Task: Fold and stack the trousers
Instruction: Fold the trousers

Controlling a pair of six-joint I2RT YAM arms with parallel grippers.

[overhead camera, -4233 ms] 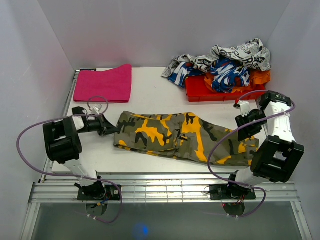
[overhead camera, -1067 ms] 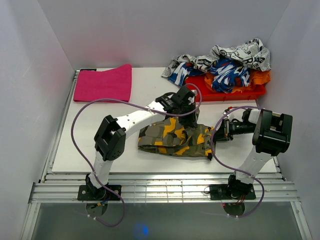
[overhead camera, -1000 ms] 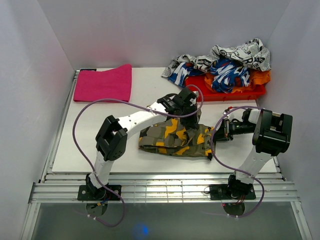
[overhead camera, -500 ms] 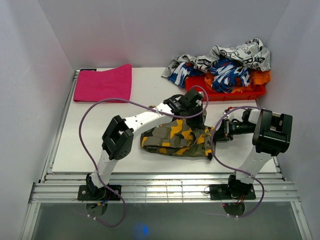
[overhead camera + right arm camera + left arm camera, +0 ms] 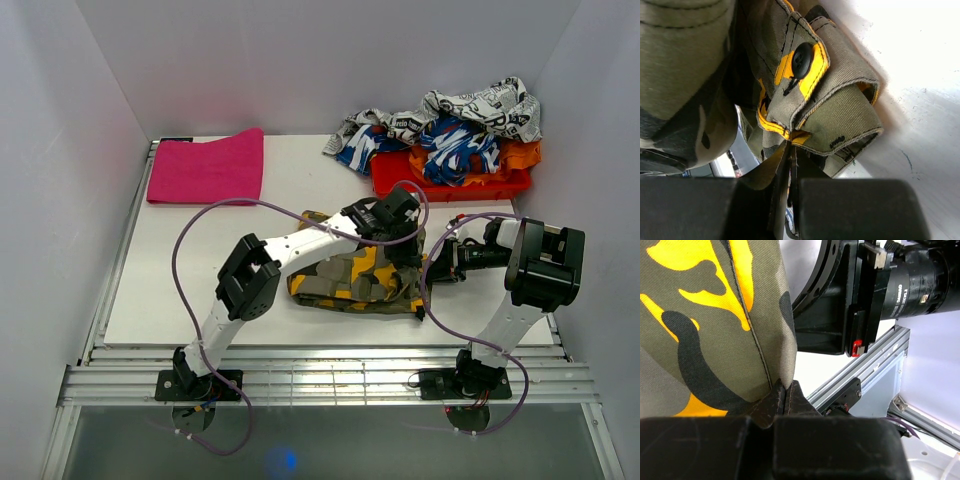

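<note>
The trousers [image 5: 350, 287] lie before the tray [image 5: 396, 183] (far right).

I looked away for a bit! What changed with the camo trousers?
The left gripper, shut on the trousers, carried their left end rightward toward the right gripper, folding them shorter. The right gripper closed on its end. The pink cloth and the clothes pile in the red tray stayed put.
</note>
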